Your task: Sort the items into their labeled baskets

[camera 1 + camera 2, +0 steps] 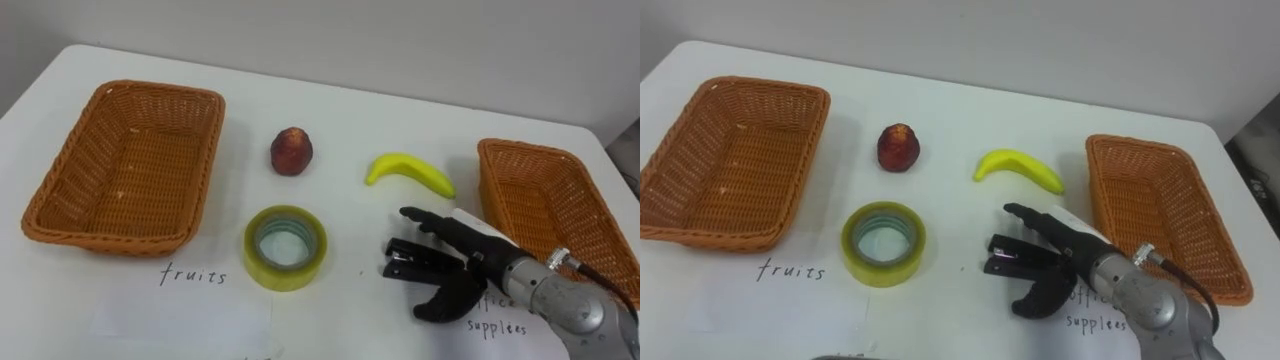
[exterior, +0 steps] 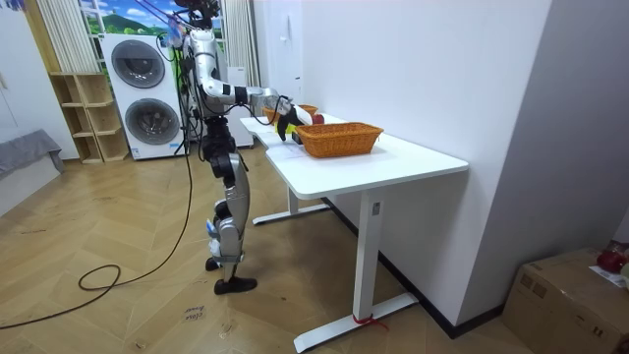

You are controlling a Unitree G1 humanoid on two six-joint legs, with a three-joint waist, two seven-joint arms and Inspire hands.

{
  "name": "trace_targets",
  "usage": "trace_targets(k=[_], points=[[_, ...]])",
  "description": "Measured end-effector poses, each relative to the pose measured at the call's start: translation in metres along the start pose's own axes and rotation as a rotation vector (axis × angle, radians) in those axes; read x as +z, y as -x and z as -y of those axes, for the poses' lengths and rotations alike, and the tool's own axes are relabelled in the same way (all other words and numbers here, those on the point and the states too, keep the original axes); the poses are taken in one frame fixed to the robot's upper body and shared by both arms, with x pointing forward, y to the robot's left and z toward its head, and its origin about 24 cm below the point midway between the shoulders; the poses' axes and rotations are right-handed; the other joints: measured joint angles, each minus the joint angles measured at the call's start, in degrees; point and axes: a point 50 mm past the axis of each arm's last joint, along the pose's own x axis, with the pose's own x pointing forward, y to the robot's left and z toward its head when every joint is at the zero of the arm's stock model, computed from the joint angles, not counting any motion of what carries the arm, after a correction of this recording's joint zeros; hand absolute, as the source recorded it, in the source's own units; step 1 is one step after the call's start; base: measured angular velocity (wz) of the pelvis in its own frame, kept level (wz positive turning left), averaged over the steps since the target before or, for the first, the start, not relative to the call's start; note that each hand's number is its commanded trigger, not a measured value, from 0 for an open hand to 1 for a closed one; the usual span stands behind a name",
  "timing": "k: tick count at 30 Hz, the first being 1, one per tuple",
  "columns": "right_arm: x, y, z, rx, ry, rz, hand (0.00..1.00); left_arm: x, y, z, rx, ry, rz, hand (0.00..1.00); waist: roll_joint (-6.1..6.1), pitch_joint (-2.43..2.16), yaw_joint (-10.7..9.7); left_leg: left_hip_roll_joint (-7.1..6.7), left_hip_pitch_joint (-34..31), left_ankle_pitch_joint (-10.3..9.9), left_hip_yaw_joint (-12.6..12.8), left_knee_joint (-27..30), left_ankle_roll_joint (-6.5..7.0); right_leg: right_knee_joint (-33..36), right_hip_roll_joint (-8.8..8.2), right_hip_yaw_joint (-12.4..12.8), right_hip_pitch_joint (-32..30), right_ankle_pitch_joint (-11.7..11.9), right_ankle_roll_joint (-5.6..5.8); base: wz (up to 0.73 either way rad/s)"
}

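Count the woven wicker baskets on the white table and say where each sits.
2. One orange-brown wicker basket sits at the white table's left end, a second wicker basket at its right end.

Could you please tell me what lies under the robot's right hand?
A black stapler lies on the white table, partly beneath the right hand; the palm covers its right end.
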Motion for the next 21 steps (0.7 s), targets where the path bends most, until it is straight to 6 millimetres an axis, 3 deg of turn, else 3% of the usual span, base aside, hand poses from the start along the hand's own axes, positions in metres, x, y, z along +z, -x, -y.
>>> trace_targets(k=[8, 21], points=[[-0.002, 0.0, 0.0, -0.001, -0.011, -0.017, 0.0, 0.006, 0.001, -0.001, 0.027, -0.01, 0.031, 0.0, 0.85, -0.52, 0.0, -0.04, 0.1, 0.0, -0.1, 0.0, 0.01, 0.1, -0.02, 0.0, 0.0, 0.0, 0.01, 0.0], [-0.002, 0.0, 0.0, -0.002, -0.011, -0.016, 0.0, 0.011, 0.002, 0.001, 0.034, -0.04, 0.046, 0.0, 1.36, -0.37, 0.0, -0.1, 0.1, 0.0, -0.1, -0.2, 0.08, 0.1, 0.13, 0.0, 0.0, 0.0, 0.01, 0.0]])
